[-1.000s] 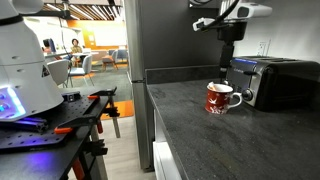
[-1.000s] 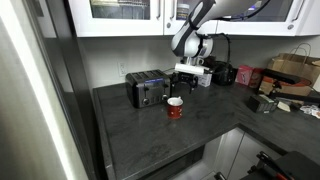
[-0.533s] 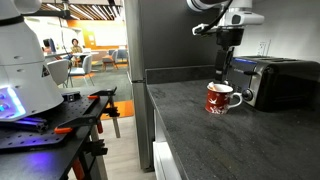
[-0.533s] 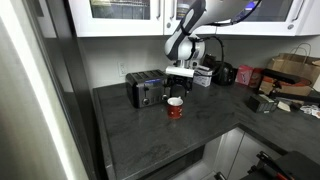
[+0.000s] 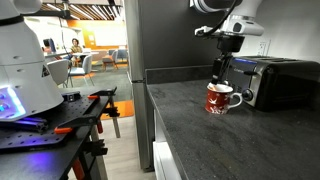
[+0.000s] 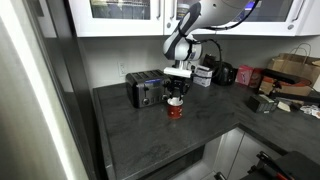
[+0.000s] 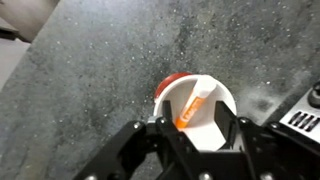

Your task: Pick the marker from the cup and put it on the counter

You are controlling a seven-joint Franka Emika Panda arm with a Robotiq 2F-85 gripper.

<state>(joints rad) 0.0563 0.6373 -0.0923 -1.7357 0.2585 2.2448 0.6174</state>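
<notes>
Item: marker (image 7: pixel 191 107), orange and cream, lying inside the cup (image 7: pixel 218 114), not yet lifted. In the wrist view it is leaning across the white interior on a slant, its long axis running from the orange end at lower left to the cream end at upper right; which end is standing higher cannot be told. Item: cup, red with a white handle, sitting on the counter (image 5: pixel 180 120) just left of the toaster (image 5: pixel 285 82) in an exterior view. Item: gripper (image 7: pixel 197 140), hanging directly over the cup, its jaws spread apart and gripping nothing, one finger (image 7: pixel 150 138) showing on each side of the cup mouth with the marker falling between them. In both exterior views the fingertips are sitting just above the rim, the arm pointing straight down. Deciding relation: the marker is lying straight below the gripper, so the coming move looks like a plain descent. Its slant is crossing the line between the jaws at an angle, which may call for a small wrist turn before closing.
</notes>
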